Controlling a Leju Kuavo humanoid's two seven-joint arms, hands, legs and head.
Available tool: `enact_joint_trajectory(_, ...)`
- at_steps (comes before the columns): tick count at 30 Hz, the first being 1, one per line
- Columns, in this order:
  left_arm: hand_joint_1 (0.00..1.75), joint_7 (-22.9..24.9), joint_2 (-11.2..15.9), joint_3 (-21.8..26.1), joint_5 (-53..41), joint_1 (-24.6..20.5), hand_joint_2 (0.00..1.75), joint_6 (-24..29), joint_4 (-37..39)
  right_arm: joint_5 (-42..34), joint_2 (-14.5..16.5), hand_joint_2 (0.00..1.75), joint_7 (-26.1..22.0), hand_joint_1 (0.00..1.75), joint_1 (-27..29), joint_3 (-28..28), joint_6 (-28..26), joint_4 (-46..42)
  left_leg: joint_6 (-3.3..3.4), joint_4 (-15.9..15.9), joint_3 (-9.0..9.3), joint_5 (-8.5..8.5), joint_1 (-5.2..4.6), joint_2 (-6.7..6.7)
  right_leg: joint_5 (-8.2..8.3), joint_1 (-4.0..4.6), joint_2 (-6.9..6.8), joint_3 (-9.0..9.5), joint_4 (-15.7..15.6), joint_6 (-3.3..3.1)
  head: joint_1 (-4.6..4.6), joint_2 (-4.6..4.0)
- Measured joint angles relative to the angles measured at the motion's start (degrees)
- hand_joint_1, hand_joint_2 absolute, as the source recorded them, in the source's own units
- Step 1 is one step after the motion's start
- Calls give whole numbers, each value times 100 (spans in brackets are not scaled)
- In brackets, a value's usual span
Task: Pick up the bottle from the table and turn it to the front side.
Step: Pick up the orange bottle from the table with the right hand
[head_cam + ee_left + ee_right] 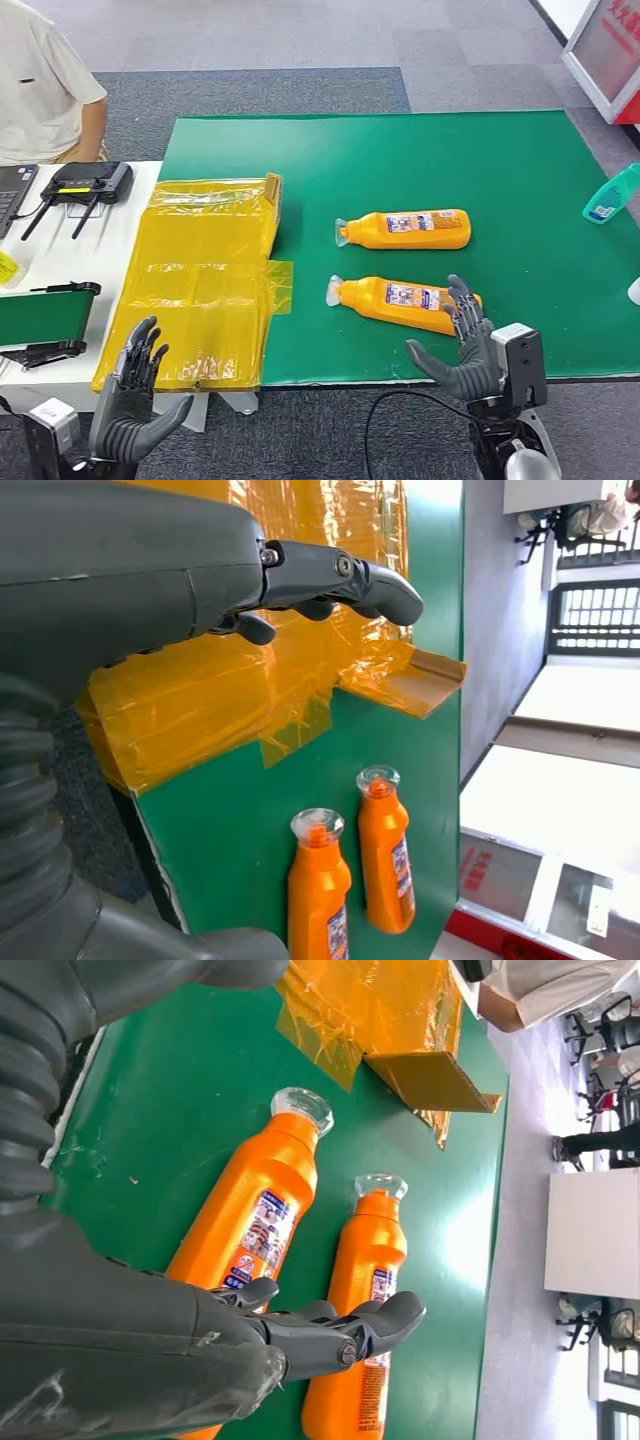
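Two orange bottles with clear caps lie on their sides on the green mat (453, 160), caps toward the left. The nearer bottle (400, 302) (249, 1220) (317, 900) is by the mat's front edge; the farther bottle (407, 230) (366, 1290) (386, 855) lies parallel behind it. My right hand (460, 345) (324, 1330) is open at the front edge, its fingertips (462, 300) well above the base end of the nearer bottle, not touching it. My left hand (136, 395) (302, 580) is open, raised at the front left, over the corner of the yellow plastic sheet.
A yellow plastic sheet (204, 290) over a box covers the table's left part. A teal bottle (611, 195) lies at the mat's right edge. A black controller (87, 185), a laptop (15, 190) and a seated person (41, 80) are at the far left.
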Motion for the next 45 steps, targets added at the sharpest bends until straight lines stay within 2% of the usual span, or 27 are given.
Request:
enact_joint_trajectory(8, 0, -4, -2, -45, -125, 7, 175, 21, -8, -54, -2, 175, -94, 0, 87, -55, 18, -13, 0, 0, 2, 0, 0, 0, 0, 0, 0, -2, 0, 0, -1, 0)
enact_joint_trajectory(14, 0, 10, 6, -298, -248, 12, 175, 209, -9, -234, -2, 175, -251, 0, 316, -364, 197, -70, 1, 0, 1, -3, 0, 0, -1, -1, 0, -2, -1, -1, 0, 0)
enact_joint_trajectory(30, 0, 21, 28, -473, -323, 10, 175, 230, -9, -200, -2, 175, -258, 0, 418, -638, 285, -110, 0, 0, 3, -2, 0, 0, -1, 0, 1, -2, -1, -1, 0, 0)
enact_joint_trajectory(40, 0, 22, 46, -493, -254, 14, 175, 157, -11, 1253, -28, 175, -6, 0, 401, -795, 80, -199, 0, 0, 2, -2, 0, 0, -1, 0, 0, 0, -1, -1, -1, 0)
enact_joint_trajectory(45, 0, 22, 69, -453, -146, -6, 175, 148, -61, 2586, -316, 175, 495, 0, 189, -628, -400, -190, 1, 0, -1, -1, 0, 0, 1, -1, 1, 4, 0, 0, 1, 0)
